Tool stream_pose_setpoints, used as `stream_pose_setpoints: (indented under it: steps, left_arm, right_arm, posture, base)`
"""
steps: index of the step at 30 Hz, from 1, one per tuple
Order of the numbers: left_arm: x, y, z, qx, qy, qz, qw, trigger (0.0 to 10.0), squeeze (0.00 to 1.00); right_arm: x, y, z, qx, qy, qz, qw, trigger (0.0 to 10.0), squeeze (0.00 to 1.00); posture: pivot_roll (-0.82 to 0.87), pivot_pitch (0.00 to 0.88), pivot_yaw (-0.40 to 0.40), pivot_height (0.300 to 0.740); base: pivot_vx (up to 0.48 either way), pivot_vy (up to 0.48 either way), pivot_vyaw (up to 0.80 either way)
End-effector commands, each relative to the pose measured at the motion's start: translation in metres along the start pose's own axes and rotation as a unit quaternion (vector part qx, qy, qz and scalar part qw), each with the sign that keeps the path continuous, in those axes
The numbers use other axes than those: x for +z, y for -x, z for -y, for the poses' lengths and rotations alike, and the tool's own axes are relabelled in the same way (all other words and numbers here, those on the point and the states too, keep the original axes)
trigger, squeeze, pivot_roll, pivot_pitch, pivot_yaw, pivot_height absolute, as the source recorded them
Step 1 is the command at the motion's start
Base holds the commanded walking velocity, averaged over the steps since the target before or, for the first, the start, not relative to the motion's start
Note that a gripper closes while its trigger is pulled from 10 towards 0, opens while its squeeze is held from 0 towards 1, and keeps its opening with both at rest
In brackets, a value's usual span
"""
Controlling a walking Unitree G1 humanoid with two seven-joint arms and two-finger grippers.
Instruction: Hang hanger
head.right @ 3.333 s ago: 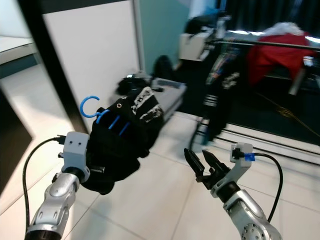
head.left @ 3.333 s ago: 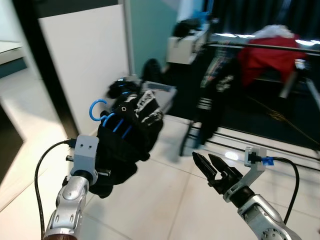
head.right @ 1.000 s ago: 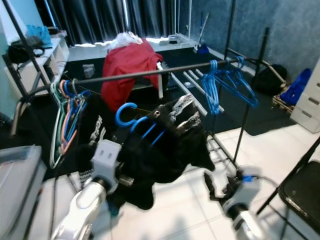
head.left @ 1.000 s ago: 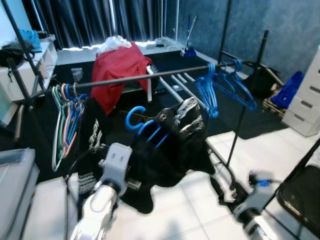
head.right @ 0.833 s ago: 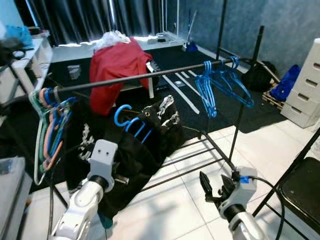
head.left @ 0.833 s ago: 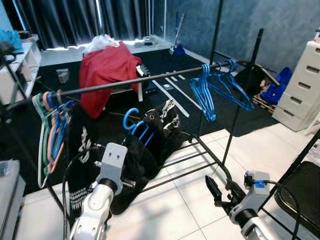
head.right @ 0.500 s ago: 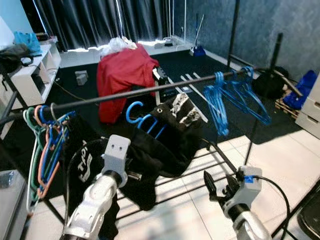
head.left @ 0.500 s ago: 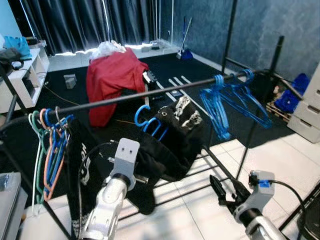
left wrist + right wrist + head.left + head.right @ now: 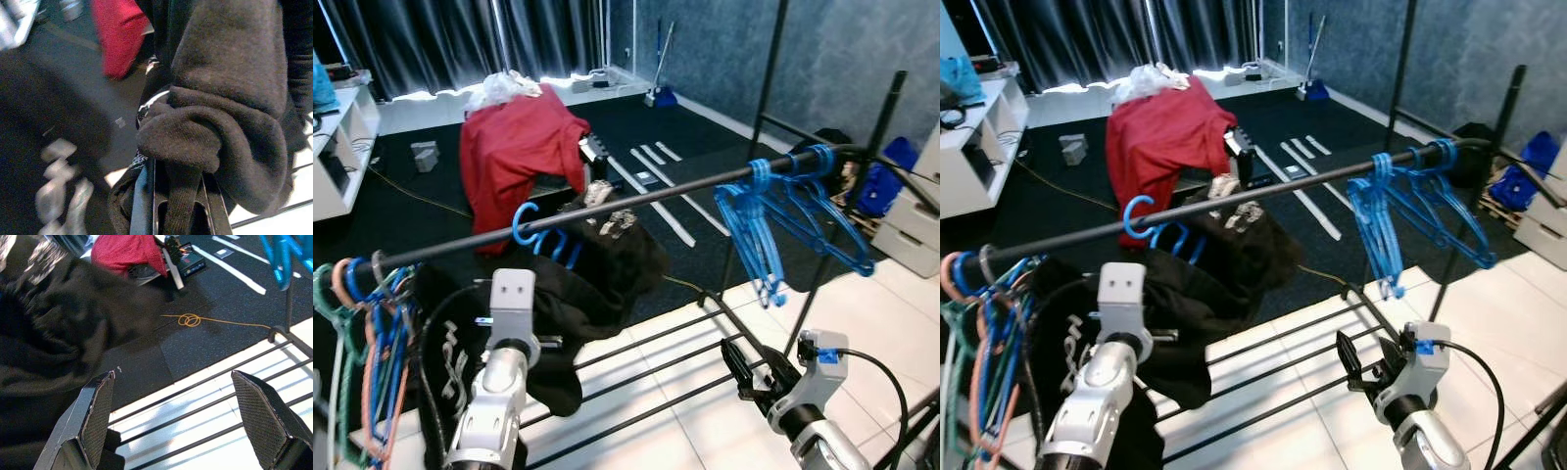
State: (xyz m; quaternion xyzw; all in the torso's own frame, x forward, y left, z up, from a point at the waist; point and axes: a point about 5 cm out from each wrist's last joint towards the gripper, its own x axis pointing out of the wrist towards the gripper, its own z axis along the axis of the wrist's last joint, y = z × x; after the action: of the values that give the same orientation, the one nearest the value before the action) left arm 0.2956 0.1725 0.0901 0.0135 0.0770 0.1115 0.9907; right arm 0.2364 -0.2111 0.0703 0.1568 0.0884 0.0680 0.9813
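A blue hanger [image 9: 544,238] carries a black garment with white print [image 9: 602,269]. Its hook [image 9: 1136,216] overlaps the black rail [image 9: 666,194]; whether it rests on the rail I cannot tell. My left gripper [image 9: 179,210] is shut on the hanger's lower part, wrapped in the dark fabric, just below and in front of the rail. The left wrist block [image 9: 514,296] shows in the left eye view. My right gripper [image 9: 745,371] hangs low at the right, open and holding nothing, above the rack's lower bars.
Several empty blue hangers [image 9: 785,221] crowd the rail's right end. Coloured hangers [image 9: 360,338] and a dark printed garment [image 9: 448,367] hang at its left end. A red garment [image 9: 516,139] is draped behind. Lower rack bars [image 9: 651,364], an upright pole [image 9: 766,88] and white drawers [image 9: 913,230] stand nearby.
The view has swung from a white wall to the clothes rack and come closer. My left gripper has carried the hanger across until its hook is level with the rail. The right gripper stays low and open.
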Motion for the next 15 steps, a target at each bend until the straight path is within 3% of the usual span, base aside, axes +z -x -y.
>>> stream_pose_setpoints:
  steps: [1,3,8,13,14,15]
  left_arm:
    - [0.007,0.0,-0.01,0.026,0.009,0.014,1.0,10.0,0.0]
    - [-0.003,0.005,-0.021,0.054,0.015,-0.013,0.998,10.0,0.0]
    - [-0.013,0.009,-0.03,0.079,0.015,-0.041,0.996,10.0,0.0]
    - [-0.03,0.012,-0.024,0.057,0.034,-0.097,0.993,10.0,0.0]
    - [-0.032,0.014,-0.011,0.012,0.05,-0.103,0.993,10.0,1.0]
    - [-0.032,0.014,-0.011,0.012,0.05,-0.103,0.993,10.0,1.0]
  right_arm:
    - [-0.004,0.002,0.0,-0.001,-0.001,-0.011,1.0,10.0,0.0]
    - [-0.004,0.002,0.001,-0.001,-0.001,-0.012,1.0,10.0,0.0]
    - [-0.004,0.002,0.001,-0.001,-0.002,-0.014,1.0,10.0,0.0]
    - [-0.004,0.001,0.001,0.0,-0.003,-0.017,1.0,10.0,0.0]
    - [-0.005,0.001,0.001,0.0,-0.003,-0.018,1.0,10.0,0.0]
    - [-0.005,0.001,0.001,0.0,-0.003,-0.018,1.0,10.0,0.0]
  posture:
    - [-0.12,0.0,0.019,0.74]
    - [-0.12,0.0,0.019,0.74]
    - [-0.11,0.0,0.016,0.74]
    - [-0.11,0.0,0.013,0.74]
    - [-0.11,0.0,0.014,0.74]
    - [-0.11,0.0,0.014,0.74]
  base:
    - [0.0,0.0,0.0]
    - [0.0,0.0,0.0]
    - [0.0,0.0,0.0]
    - [0.0,0.0,0.0]
    - [0.0,0.0,0.0]
    - [0.0,0.0,0.0]
